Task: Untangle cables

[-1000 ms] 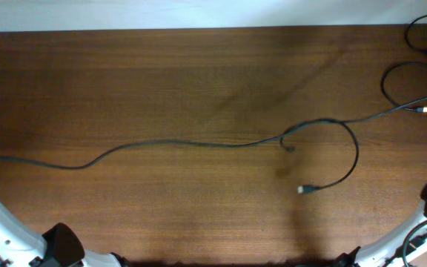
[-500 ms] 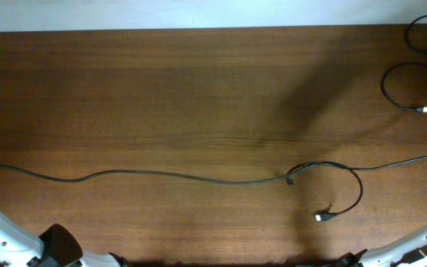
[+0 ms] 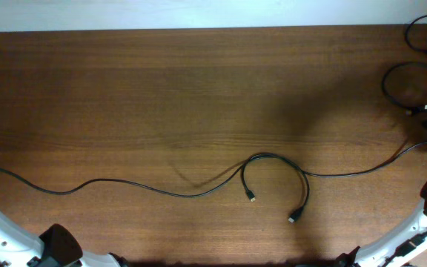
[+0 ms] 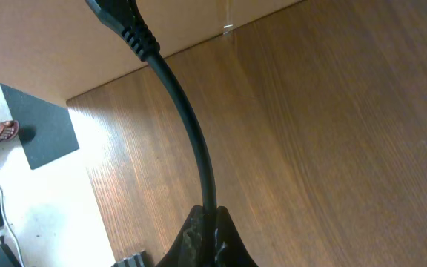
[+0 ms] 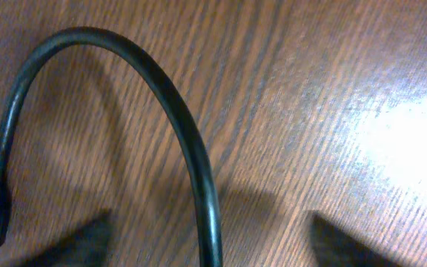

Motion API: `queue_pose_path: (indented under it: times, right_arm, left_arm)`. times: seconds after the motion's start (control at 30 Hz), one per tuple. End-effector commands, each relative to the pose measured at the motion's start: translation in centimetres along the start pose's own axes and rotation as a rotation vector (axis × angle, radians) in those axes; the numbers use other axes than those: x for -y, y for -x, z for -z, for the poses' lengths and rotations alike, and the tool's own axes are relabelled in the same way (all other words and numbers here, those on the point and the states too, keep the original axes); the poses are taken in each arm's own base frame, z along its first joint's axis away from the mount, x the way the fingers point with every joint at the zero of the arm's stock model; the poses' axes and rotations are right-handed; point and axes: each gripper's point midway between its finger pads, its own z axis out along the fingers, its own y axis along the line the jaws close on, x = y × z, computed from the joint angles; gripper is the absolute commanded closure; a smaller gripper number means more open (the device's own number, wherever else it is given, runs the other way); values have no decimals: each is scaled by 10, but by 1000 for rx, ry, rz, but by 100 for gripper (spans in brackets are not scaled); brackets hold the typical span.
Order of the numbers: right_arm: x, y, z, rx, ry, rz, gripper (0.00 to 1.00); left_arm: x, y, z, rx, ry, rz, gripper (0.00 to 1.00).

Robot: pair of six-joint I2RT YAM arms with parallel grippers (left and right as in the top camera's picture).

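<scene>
Wooden table (image 3: 124, 89) carries cables (image 3: 269, 155) running off both frame edges.

There are no words, numbers, labels or signs to read anywhere, not on the thin black cables (image 3: 191, 195), not on their little plugs (image 3: 293, 218), and not on the brown wooden desk (image 3: 124, 89).

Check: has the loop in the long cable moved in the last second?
Yes. The long cable's loop has slid left and toward the near edge of the table, farther from the corner cable, which stayed put.
</scene>
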Motion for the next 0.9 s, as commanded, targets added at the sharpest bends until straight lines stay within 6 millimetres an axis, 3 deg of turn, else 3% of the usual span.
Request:
queue_pose_path:
  times: [0.0, 0.07, 0.13, 0.17, 0.2, 0.27, 0.33, 0.4, 0.5, 0.57, 0.7, 0.87]
  right_arm:
    - [-24, 23, 53, 78, 102, 81, 1]
    - [-70, 28, 114, 172, 250, 308, 1]
    - [-122, 3, 173, 260, 414, 658, 1]
    - [-138, -12, 191, 278, 469, 757, 1]
    - [-171, -57, 221, 282, 616, 1017, 1]
    - [-198, -138, 241, 243, 778, 1431, 1]
    - [-200, -195, 246, 180, 821, 1694, 1]
    - [-202, -240, 252, 111, 862, 1831, 1]
    - [-200, -285, 244, -24, 880, 1908, 0]
    - [-189, -314, 226, -191, 885, 1927, 2]
    - [-168, -377, 205, -454, 918, 1982, 4]
    - [-150, -457, 230, -561, 972, 2167, 0]
  left_arm:
    - [1, 1, 4, 8, -19, 9, 100]
    - [4, 0, 4, 2, -36, 9, 100]
    - [4, 0, 4, 0, -39, 9, 100]
    - [4, 0, 4, 0, -39, 9, 100]
    - [4, 0, 4, 0, -39, 9, 100]
    - [5, 0, 4, 1, -40, 9, 100]
    - [6, -1, 4, -2, -46, 9, 100]
    - [6, -1, 4, -2, -46, 9, 100]
    - [10, -2, 4, -9, -66, 2, 100]
    - [19, -4, 7, -6, -82, -20, 100]
    - [56, -8, 18, 27, -161, -99, 100]
    - [103, -18, 27, 48, -249, -197, 100]
